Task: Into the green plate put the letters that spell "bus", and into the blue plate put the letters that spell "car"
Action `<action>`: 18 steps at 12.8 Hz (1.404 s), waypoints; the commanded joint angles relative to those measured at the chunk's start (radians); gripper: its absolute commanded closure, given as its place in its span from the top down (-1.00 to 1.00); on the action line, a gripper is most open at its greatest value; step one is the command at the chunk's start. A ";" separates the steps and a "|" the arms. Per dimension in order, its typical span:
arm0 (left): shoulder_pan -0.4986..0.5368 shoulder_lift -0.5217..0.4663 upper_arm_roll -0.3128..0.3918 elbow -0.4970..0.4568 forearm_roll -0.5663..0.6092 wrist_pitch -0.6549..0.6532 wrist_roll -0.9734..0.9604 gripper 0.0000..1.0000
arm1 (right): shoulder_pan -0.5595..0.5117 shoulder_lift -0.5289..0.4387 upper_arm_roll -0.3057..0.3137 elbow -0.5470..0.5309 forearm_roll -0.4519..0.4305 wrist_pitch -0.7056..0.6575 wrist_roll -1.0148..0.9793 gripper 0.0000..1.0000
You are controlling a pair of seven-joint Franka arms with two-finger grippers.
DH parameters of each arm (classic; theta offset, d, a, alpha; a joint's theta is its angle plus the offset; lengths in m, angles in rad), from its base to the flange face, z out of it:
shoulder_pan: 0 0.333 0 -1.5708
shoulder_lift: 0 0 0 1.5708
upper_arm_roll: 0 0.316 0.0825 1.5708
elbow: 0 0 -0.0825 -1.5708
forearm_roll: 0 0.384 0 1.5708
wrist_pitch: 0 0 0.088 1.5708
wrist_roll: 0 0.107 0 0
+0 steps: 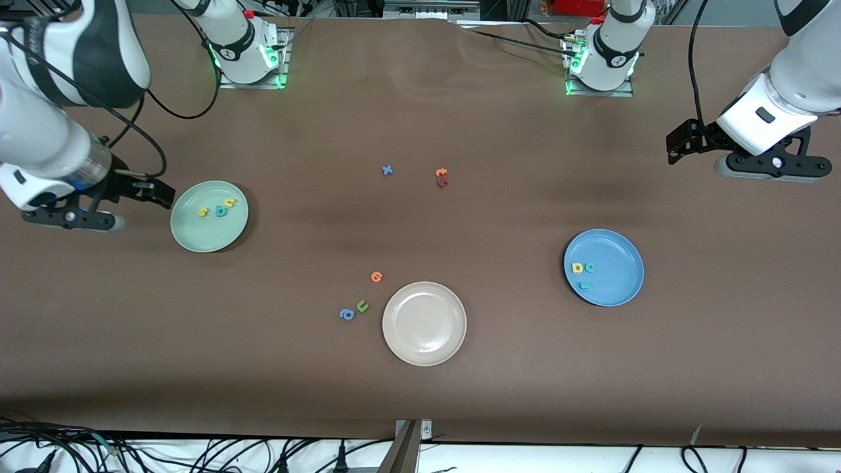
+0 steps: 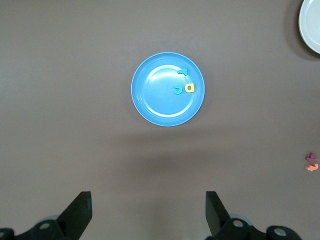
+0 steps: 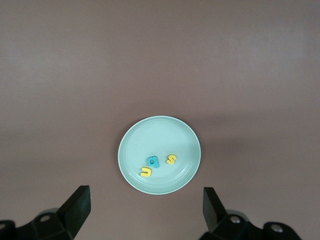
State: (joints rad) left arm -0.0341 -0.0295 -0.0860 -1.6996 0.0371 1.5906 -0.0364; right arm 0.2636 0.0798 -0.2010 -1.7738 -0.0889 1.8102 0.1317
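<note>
The green plate (image 1: 197,236) (image 3: 160,132) holds a yellow "s" (image 1: 203,212) (image 3: 171,159), a teal "b" (image 1: 221,211) (image 3: 153,162) and a yellow "u" (image 1: 229,203) (image 3: 146,172). In the blue plate (image 1: 617,289) (image 2: 155,97) lie a yellow "a" (image 1: 577,267) (image 2: 189,88), a teal "c" (image 1: 590,267) (image 2: 178,90) and a thin teal "r" (image 1: 585,285) (image 2: 183,71). My right gripper (image 1: 161,192) (image 3: 147,207) hangs open and empty over bare table beside the green plate. My left gripper (image 1: 680,146) (image 2: 148,210) is open and empty over the table's left-arm end, well apart from the blue plate.
A beige plate (image 1: 424,341) (image 2: 312,30) sits nearest the front camera. Beside it lie an orange letter (image 1: 376,276), a green "u" (image 1: 362,305) and a blue "a" (image 1: 347,315). A blue "x" (image 1: 387,170) and an orange and dark red pair (image 1: 441,177) (image 2: 311,162) lie mid-table.
</note>
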 commanded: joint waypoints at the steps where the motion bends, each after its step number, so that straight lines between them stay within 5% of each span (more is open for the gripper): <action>1: -0.001 -0.021 -0.001 -0.020 0.003 0.008 -0.002 1.00 | 0.003 -0.038 -0.032 -0.009 0.031 -0.043 -0.058 0.99; 7: -0.001 -0.021 -0.001 -0.020 0.003 0.008 -0.005 1.00 | 0.008 -0.040 -0.021 -0.015 0.115 -0.022 -0.049 0.99; 18: -0.001 -0.023 -0.001 -0.020 0.003 0.005 0.000 1.00 | 0.008 -0.041 -0.024 -0.015 0.115 -0.029 -0.058 0.99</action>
State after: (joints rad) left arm -0.0342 -0.0296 -0.0860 -1.6998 0.0371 1.5906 -0.0364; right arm 0.2695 0.0539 -0.2197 -1.7774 0.0046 1.7804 0.0953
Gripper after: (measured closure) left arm 0.000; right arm 0.004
